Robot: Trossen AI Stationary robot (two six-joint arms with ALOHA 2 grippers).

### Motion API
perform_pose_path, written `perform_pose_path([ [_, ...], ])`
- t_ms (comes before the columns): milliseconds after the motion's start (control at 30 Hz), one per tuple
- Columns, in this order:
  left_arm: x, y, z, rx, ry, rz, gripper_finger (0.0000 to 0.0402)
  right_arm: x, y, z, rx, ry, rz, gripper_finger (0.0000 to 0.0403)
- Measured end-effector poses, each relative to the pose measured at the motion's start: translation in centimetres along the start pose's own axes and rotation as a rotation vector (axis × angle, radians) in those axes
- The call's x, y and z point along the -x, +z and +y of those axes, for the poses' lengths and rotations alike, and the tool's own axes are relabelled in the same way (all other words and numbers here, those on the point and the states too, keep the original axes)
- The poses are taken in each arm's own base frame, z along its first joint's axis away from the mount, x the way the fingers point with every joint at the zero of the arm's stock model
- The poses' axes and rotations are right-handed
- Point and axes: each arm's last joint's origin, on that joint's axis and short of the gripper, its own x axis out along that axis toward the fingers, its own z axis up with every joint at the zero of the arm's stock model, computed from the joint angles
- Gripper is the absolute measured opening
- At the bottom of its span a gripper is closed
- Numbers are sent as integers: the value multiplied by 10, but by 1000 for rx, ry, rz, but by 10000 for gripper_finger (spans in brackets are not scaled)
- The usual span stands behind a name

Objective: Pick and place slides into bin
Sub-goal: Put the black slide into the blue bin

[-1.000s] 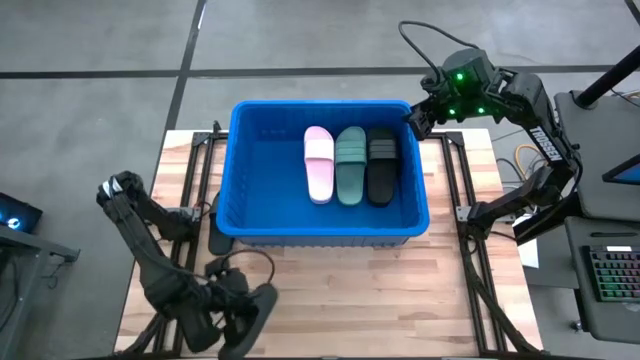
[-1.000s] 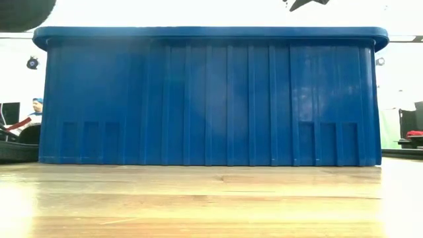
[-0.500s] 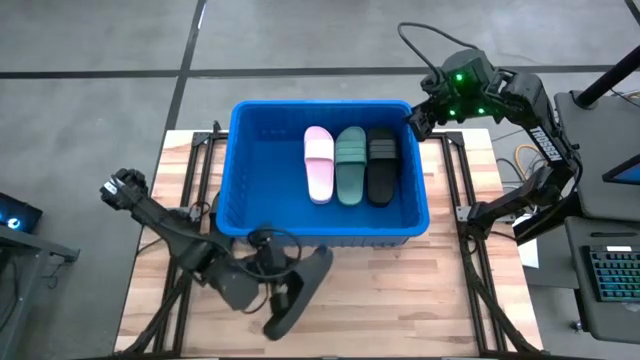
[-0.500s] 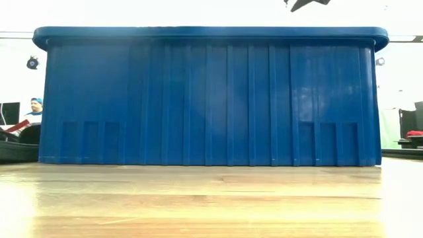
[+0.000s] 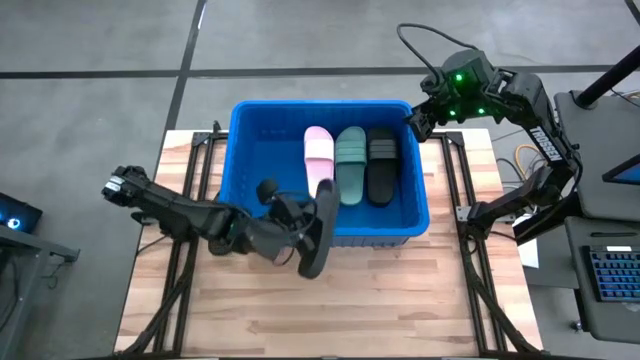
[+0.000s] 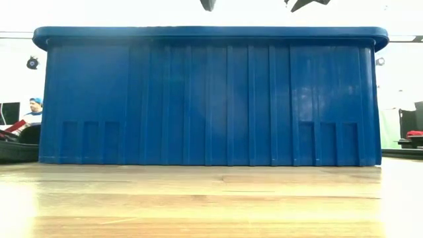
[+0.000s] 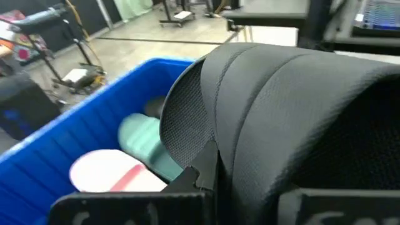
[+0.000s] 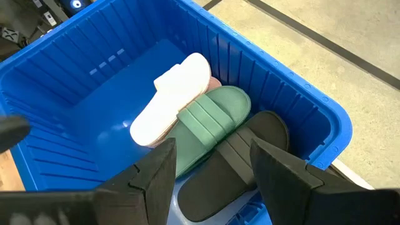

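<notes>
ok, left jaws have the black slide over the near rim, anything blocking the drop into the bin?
Nothing visible. The black foam slide hangs over the blue plastic bin's near wall; bare floor lies beside the pink slide.

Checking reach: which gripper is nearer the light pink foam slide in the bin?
Left. The left gripper, carrying a black slide, is beside the pink slide; the right gripper waits at the bin's far corner.

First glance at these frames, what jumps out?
The big blue bin in the table's middle, with pink, green and black slides lined up side by side inside it. At its near wall the left gripper holds another black slide raised at the rim, while the right gripper hangs open over the far right corner.
</notes>
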Motion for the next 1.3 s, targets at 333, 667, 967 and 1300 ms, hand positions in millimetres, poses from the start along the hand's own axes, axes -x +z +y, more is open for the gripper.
perform_pose_path([
  [333,-27,25,35,-131,-50,20,0,0,0,0,-3,0,0,194],
  [667,-58,19,95,-241,106,177,0,0,0,0,-3,-3,-3,194],
  [967,-81,2,128,-390,218,363,0,0,5,1,-30,7,-52,194],
  [1300,-103,-19,156,-496,394,510,0,0,6,1,-30,8,-58,194],
])
